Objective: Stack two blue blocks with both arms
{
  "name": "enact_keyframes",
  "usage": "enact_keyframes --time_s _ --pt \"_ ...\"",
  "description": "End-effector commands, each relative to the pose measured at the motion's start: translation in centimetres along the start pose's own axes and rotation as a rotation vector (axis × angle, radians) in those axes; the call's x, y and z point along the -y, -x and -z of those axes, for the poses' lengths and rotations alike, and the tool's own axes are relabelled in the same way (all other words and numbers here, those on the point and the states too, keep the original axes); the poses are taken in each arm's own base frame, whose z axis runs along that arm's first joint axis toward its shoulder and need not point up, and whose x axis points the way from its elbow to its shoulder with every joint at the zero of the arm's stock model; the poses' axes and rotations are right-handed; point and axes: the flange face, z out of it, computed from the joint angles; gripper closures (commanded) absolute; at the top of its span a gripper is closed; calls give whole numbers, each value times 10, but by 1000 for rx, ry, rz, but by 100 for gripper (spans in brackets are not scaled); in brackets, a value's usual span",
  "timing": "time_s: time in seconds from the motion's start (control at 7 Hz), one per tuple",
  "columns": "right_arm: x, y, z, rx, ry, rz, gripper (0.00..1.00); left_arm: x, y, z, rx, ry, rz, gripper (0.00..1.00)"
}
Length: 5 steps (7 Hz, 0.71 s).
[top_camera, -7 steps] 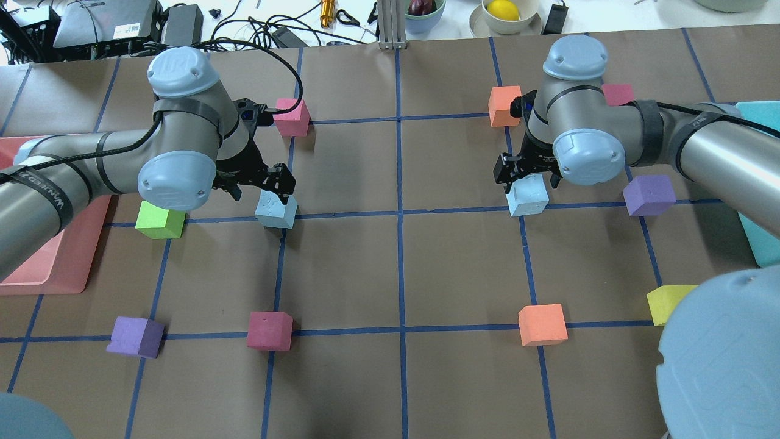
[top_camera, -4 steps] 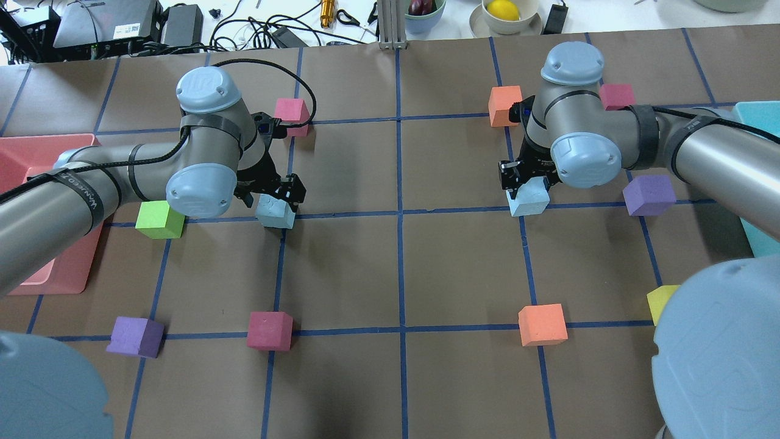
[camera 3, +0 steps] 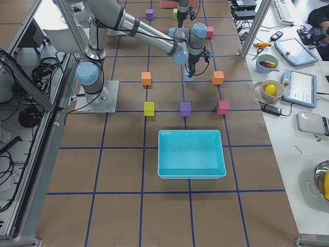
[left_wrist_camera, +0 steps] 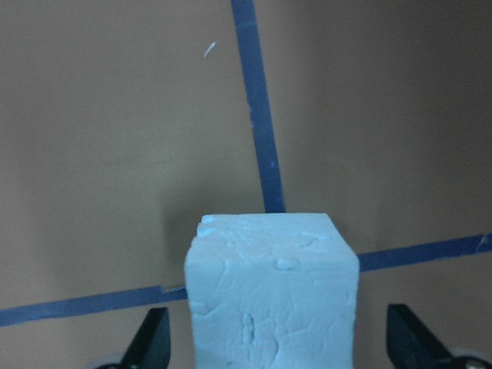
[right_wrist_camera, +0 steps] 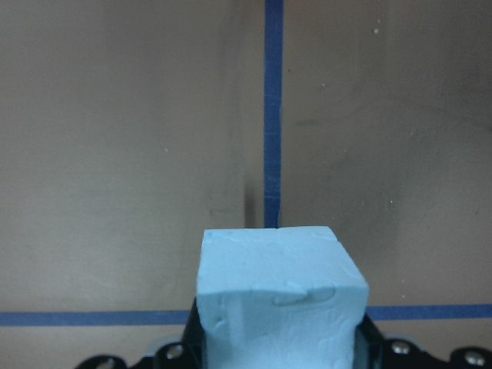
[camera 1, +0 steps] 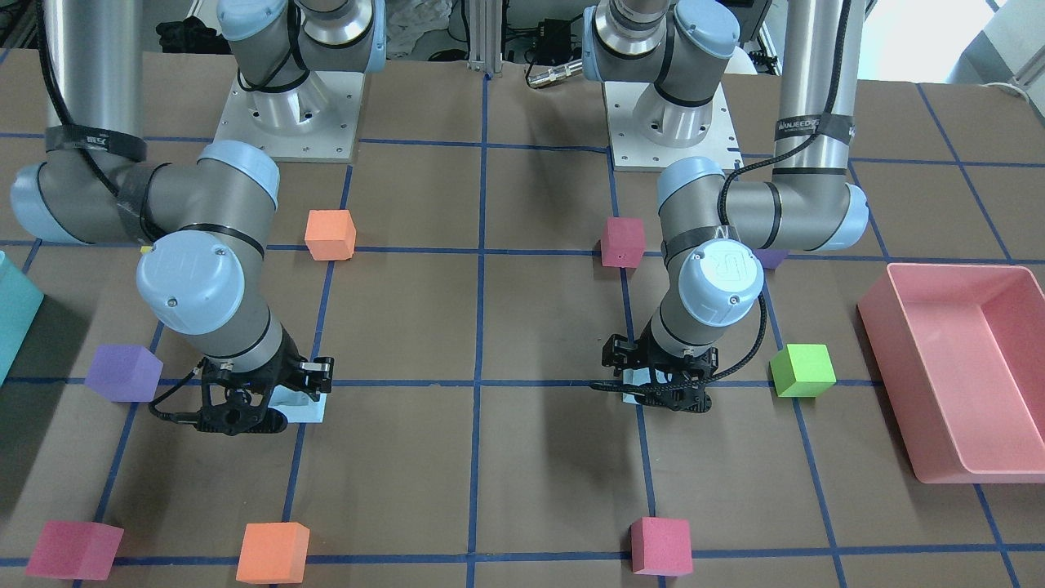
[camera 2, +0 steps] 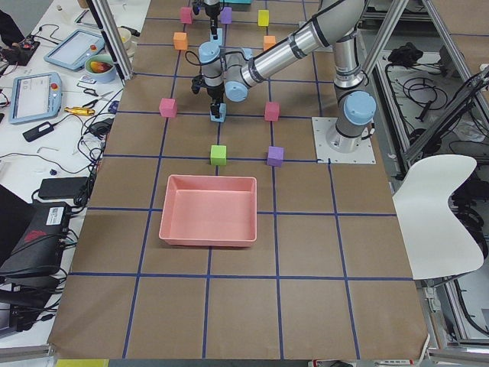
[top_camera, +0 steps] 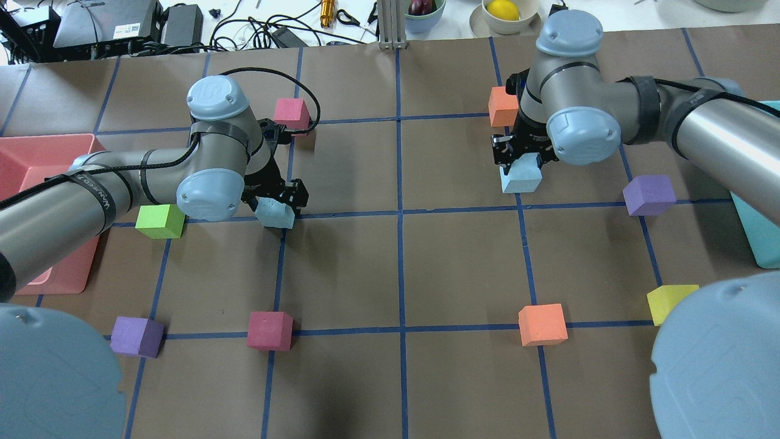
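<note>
Front view, room: open brown desk (camera 1: 490, 327) between the arms. A green cube (camera 1: 804, 369) sits near the left arm and a purple cube (camera 1: 124, 371) near the right arm.
Overhead, pose: both wrists point down. The left fingers (top_camera: 300, 195) straddle the left blue block (top_camera: 275, 214), which sits on a tape crossing (top_camera: 283, 214). The right fingers (top_camera: 501, 157) are at the right blue block (top_camera: 521, 177).
Left wrist: fingers spread, with a gap on either side of the dented pale block.
Right wrist: fingers clenched on the block's sides. Can't tell whether it is lifted.

your blocks (left_wrist_camera: 273, 300) are matt, dented foam; the table (top_camera: 463, 262) wears dull brown paper; arms (top_camera: 719, 143) are brushed metal.
</note>
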Motion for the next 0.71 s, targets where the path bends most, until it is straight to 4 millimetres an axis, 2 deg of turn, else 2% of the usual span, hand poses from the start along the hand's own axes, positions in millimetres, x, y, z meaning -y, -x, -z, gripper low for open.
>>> enact_keyframes --time_s 0.0,0.14,0.29,0.43,0.57 --pt "17 83 18 14 -22 -63 100 1 0 -1 1 -7 -11 59" --pt "17 128 14 21 -29 -76 100 3 0 2 -1 -18 -14 100" --pt "14 159 2 20 -21 -96 100 2 -1 2 -2 -20 -16 100" --pt "7 181 -10 17 -14 -111 100 2 -2 4 -6 -24 -16 100" --pt "2 191 -16 14 -7 -99 100 2 -2 5 -5 -27 -19 100"
